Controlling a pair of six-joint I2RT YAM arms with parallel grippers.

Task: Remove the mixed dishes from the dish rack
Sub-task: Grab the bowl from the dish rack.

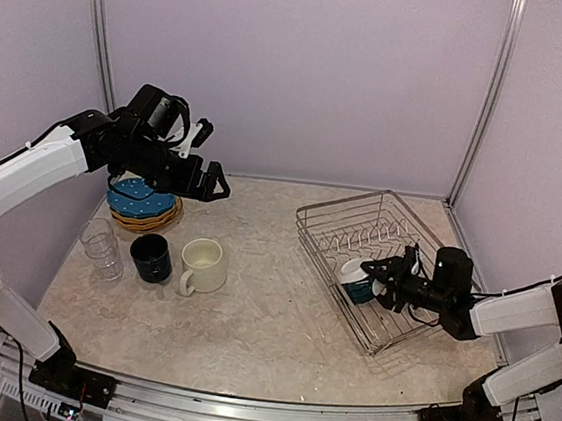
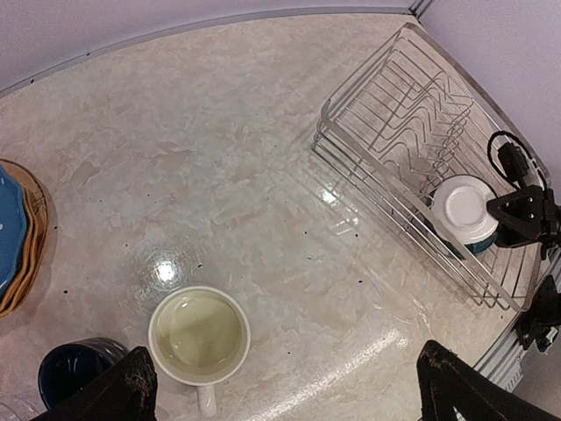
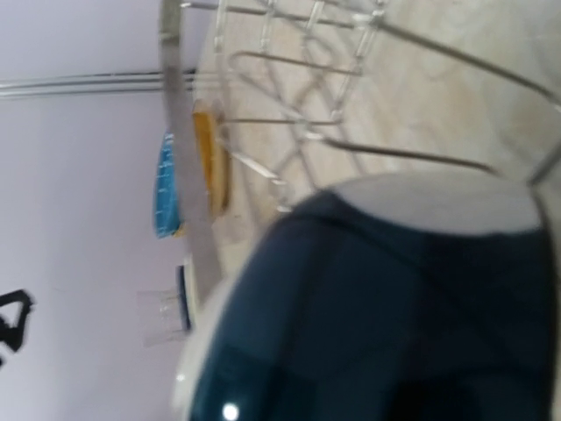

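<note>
Teal bowl (image 1: 357, 279) sits in dish rack (image 1: 340, 222); our right gripper (image 1: 389, 280) meets it, grip unclear; we should clamp its rim squarely; left gripper (image 1: 211, 155) gapes wide, empty

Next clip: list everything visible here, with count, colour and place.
table: one, beige marbled, under everything
dish rack: one, silver wire, right side
bowl: one, teal and white, inside the rack, near end
plates: one stack, blue dotted over orange, far left
glasses: seemingly two, clear, left edge
navy mug: one, beside the glasses
cream mug: one, right of the navy mug
left gripper: open, raised near the plates
right gripper: at the bowl, grip unclear
</note>
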